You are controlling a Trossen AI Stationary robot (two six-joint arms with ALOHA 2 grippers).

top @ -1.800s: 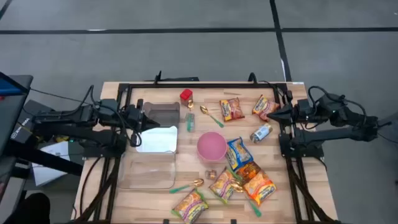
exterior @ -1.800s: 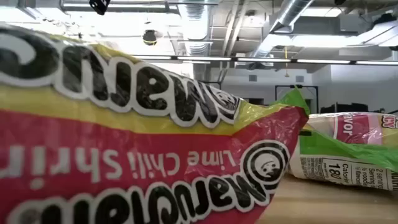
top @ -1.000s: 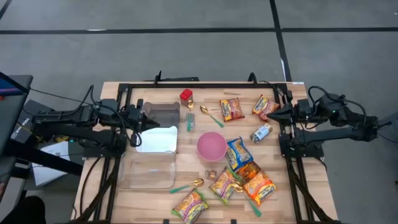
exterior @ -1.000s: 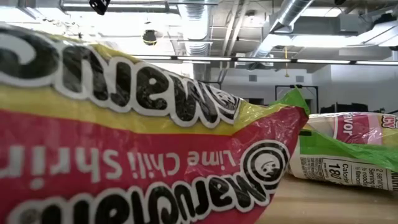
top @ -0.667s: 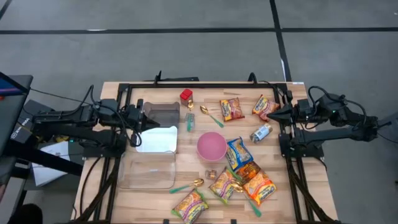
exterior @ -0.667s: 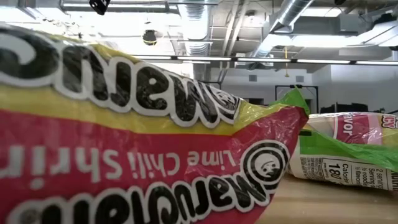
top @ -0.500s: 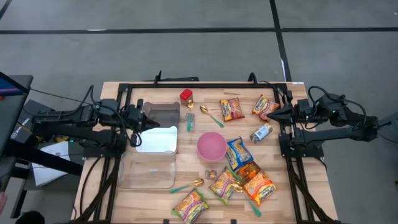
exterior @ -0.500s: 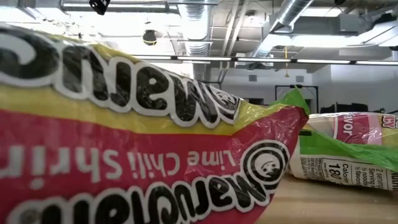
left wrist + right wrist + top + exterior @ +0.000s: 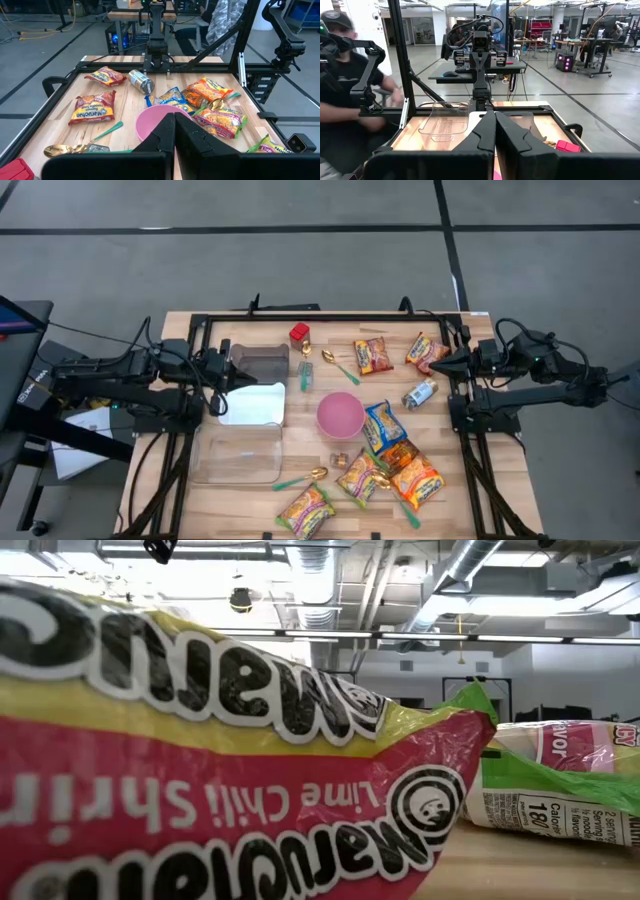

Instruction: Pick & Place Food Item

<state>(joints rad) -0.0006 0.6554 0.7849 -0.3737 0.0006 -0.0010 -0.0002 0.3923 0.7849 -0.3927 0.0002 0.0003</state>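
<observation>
Table (image 9: 255, 505): pale wooden slats, framed by a dark metal rail; both arms are parked at its opposite short edges, well apart from the food.
Clear bin (image 9: 240, 455): a see-through plastic tub with rounded corners on the left half; a white plastic bin stands just beyond it. Probably where the food goes, though the task does not say.
Food cluster: crinkly, glossy ramen packets lie mostly on the right half, the nearest to the front edge being the lime-chili packet (image 9: 307, 511), which fills the low view.
Blue packet (image 9: 383, 426): flat foil pouch, just beside the pink bowl (image 9: 340, 415), its long axis running front to back across the table.
Pink bowl: smooth, round, matte plastic, empty as far as the high view shows.
Small can (image 9: 419, 394): shiny metal cylinder lying on its side, tilted, nearest the right arm.
Right gripper (image 9: 440, 362): fingers pressed together, holding nothing; the packets lie ahead of it and toward the front edge. My judgement: this arm is the nearer one for most food.
Left gripper (image 9: 243, 378): fingers likewise closed and empty, hovering at the white bin's edge, the bowl straight ahead.
Spoons (image 9: 340, 365): gold bowls, thin green handles, scattered.
</observation>
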